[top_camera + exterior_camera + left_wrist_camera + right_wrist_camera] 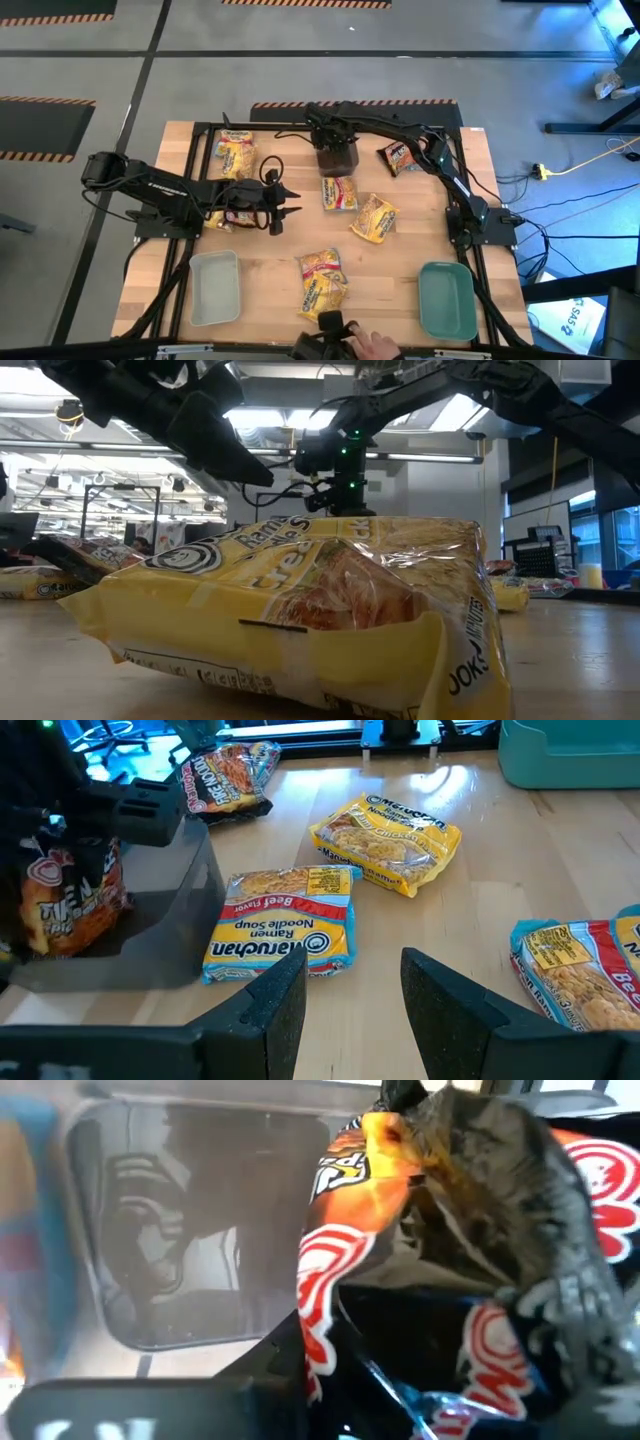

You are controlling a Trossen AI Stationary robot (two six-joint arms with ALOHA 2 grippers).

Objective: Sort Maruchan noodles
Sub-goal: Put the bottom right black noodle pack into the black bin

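Room: grey floor with striped hazard tape around a pale wooden desk [400, 280]; low view looks into a lit workshop behind it.
Right jaws [337, 150]: at the far middle of the desk, letting go of a dark packet [470, 1280] with red and orange print; it hangs upright in a dark bin [338, 157], long axis roughly vertical. Both wrist views show this release close up.
Left jaws [350, 995]: open, nothing between them, well above the desk at its left middle.
Ahead of the left jaws: a beef packet [283, 920] lies flat, long axis across the jaws' line, reading "Maruchan Ramen Noodle Soup, Beef Flavor" upside down.
Beyond that: a yellow chicken packet [387, 838], turned diagonally, "Maruchan" legible.
Beside the left jaws: another blue-edged packet [585, 970], partly out of frame.
Low view alone: a big yellow packet [300, 615] right at the lens, "Ramen" partly readable.
Trays: a pale grey tray [214, 288] and a teal tray [447, 300] at the desk's near edge, both apart from either jaws.
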